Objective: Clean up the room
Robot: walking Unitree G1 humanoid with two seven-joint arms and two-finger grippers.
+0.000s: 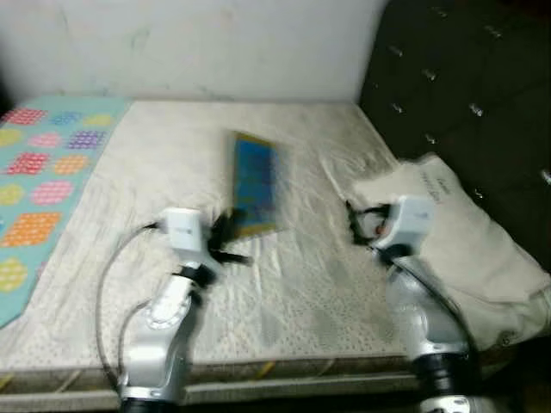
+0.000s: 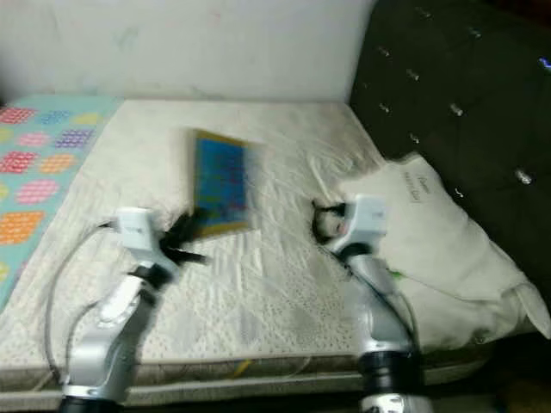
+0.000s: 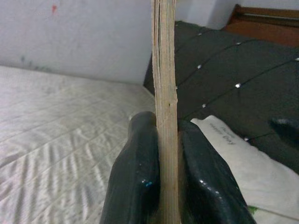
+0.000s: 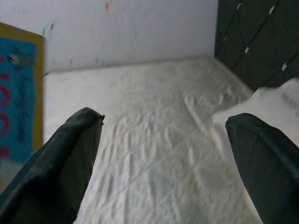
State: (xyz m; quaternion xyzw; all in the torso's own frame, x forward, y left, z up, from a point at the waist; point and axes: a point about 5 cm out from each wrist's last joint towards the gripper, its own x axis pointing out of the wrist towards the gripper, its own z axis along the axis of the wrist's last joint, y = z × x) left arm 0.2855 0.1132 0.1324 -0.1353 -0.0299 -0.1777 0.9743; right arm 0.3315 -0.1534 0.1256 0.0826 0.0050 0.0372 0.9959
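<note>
The left gripper [image 1: 225, 239] has its fingers [image 3: 135, 177] clamped on the edge of a blue book [image 1: 256, 182], which stands over the bed [image 1: 293, 284] at twelve o'clock from it. The right gripper [image 4: 163, 154] hangs with fingers spread, a pillow [image 1: 469, 232] at its three o'clock.

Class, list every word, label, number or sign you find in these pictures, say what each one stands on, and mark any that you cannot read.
Book, blue cover with a yellow border, held on edge by the left gripper: red marks on the cover, too blurred to read.
Pillow by the dark headboard: a short line of dark print near its upper end, too small and blurred to read.
Patterned cloth: coloured patches, no text.
No text can be read with certainty.
</note>
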